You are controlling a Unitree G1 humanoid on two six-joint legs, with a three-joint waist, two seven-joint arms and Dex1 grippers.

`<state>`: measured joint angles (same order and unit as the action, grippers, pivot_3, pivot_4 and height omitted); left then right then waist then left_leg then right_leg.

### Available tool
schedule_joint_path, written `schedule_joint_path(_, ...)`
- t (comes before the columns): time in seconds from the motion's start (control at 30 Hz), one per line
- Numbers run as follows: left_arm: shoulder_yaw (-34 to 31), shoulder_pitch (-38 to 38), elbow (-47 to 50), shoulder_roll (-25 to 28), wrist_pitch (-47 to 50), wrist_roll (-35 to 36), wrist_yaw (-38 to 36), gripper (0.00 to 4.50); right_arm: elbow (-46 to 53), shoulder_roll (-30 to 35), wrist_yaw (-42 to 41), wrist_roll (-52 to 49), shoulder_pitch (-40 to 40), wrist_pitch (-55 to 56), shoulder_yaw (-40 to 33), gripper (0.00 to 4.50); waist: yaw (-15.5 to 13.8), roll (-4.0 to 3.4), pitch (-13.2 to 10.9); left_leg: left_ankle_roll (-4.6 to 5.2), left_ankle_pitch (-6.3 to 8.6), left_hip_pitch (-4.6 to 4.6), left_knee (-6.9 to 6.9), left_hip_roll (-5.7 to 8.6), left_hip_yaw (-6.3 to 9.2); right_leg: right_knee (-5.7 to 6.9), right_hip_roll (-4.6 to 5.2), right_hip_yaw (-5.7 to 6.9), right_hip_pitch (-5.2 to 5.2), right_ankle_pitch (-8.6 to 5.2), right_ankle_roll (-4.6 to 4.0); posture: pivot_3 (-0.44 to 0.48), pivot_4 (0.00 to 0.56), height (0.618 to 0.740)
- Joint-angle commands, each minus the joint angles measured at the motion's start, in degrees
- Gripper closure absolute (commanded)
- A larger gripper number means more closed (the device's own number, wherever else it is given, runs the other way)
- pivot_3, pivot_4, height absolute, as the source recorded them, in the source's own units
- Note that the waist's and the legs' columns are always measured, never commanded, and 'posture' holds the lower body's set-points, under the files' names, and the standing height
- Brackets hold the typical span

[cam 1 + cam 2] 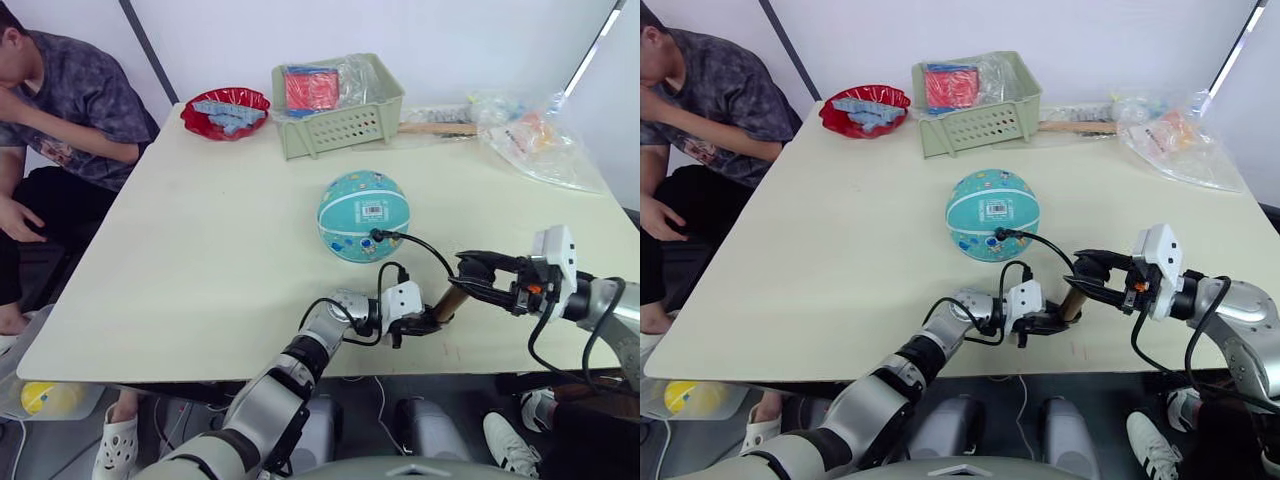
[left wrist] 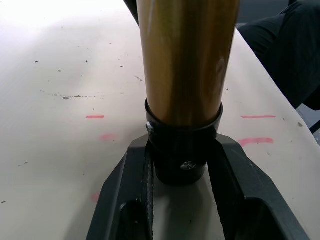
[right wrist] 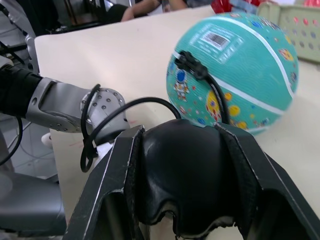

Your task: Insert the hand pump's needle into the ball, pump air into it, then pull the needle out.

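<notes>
Cream table (image 1: 200, 260): ball (image 1: 362, 215) with hose fitting (image 3: 192, 65) plugged in. Left gripper (image 1: 425, 322) clamps the pump (image 2: 185, 65) base, right gripper (image 1: 480, 275) clamps its handle (image 3: 182, 175).

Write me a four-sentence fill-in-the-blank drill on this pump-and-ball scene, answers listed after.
The left tool clamps the gold metal hand pump's black ____ cap.
The right tool grips the pump's black ____.
The thin black hose ends at the ____ ball with white seams.
The red bowl sits beside the pale green ____.

Answers: end; handle; teal; basket
</notes>
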<state>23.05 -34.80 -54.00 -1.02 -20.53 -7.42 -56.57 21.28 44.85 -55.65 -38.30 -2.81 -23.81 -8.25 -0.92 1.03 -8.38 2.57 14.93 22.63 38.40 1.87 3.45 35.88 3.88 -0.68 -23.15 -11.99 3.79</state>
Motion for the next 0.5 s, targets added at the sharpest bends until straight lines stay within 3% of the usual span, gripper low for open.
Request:
schedule_joint_path(0.03, 1.6, 1.0, -2.6, 0.6, 1.0, -2.1, -0.7, 3.41, 2.9, 2.6, 0.6, -6.6, -2.7, -4.5, -7.0, 2.84, -0.1, -0.1, -0.1, 0.0, 0.0, 0.03, 0.0, 0.01, 0.01, 0.0, 0.02, 0.01, -0.01, 0.0, 0.0, 0.0, 0.15, 0.738)
schedule_joint_path(0.23, 1.7, 0.8, -3.0, 0.5, 0.7, -2.3, -0.7, 3.41, 4.0, 6.5, 2.1, -18.0, -8.8, -12.4, -14.8, 2.84, -0.1, -0.2, -0.2, 0.0, 0.0, 0.12, 0.0, 0.07, 0.0, -0.02, 0.1, 0.01, -0.08, 0.0, 0.0, 0.0, 0.15, 0.738)
schedule_joint_path(0.5, 1.7, 0.6, -3.7, 0.2, 0.3, -2.4, -0.5, 3.41, 2.0, 13.1, 1.6, -22.9, -14.1, -18.2, -19.9, 2.84, -0.1, -0.24, -0.2, 0.0, 0.0, 0.16, 0.0, 0.08, -0.01, -0.02, 0.12, 0.01, -0.09, 0.0, 0.01, 0.0, 0.15, 0.738)
